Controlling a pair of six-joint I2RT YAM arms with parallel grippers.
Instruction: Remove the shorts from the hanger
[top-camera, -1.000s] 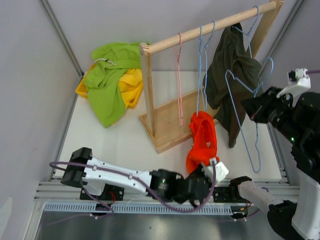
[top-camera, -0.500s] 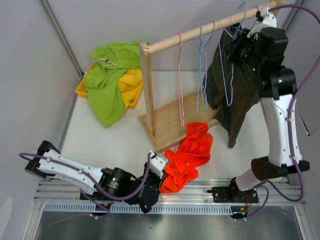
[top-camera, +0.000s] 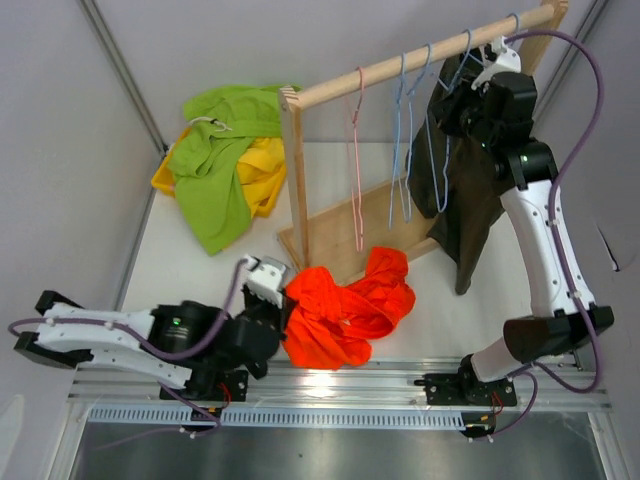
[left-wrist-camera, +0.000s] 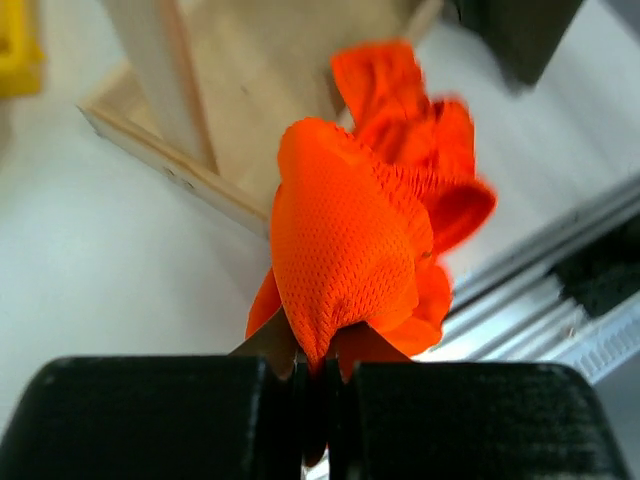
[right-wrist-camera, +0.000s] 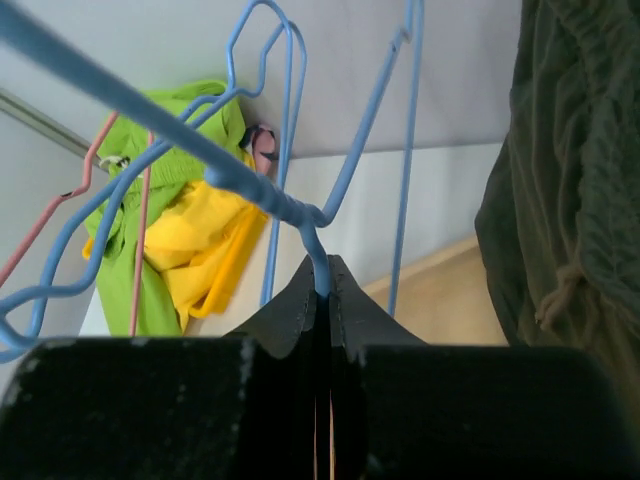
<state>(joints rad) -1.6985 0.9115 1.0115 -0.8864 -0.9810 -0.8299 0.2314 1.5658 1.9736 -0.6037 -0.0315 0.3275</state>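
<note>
My white counter (top-camera: 200, 290), seen from overhead, carries a wooden rack (top-camera: 296, 180) whose rail climbs toward the far right. Dark olive shorts (top-camera: 475, 200) hang from the rail's right end, with the long axis pointing straight down. Lime green shorts (top-camera: 210, 190) sprawl over yellow shorts (top-camera: 262, 170) in a heap at the far left corner. Orange shorts (top-camera: 345, 310) lie bunched on the counter in front of the rack's base, stretched left to right and off any hanger. A pink hanger (top-camera: 357, 160) dangles bare from the rail.

Only the left wrist view shows my left claw (left-wrist-camera: 318, 375) clamped on a fold of the orange mesh. Only the right wrist view shows my right claw (right-wrist-camera: 322, 290) pinched tight on the wire of a blue hanger (right-wrist-camera: 240, 180), beside the olive cloth.
</note>
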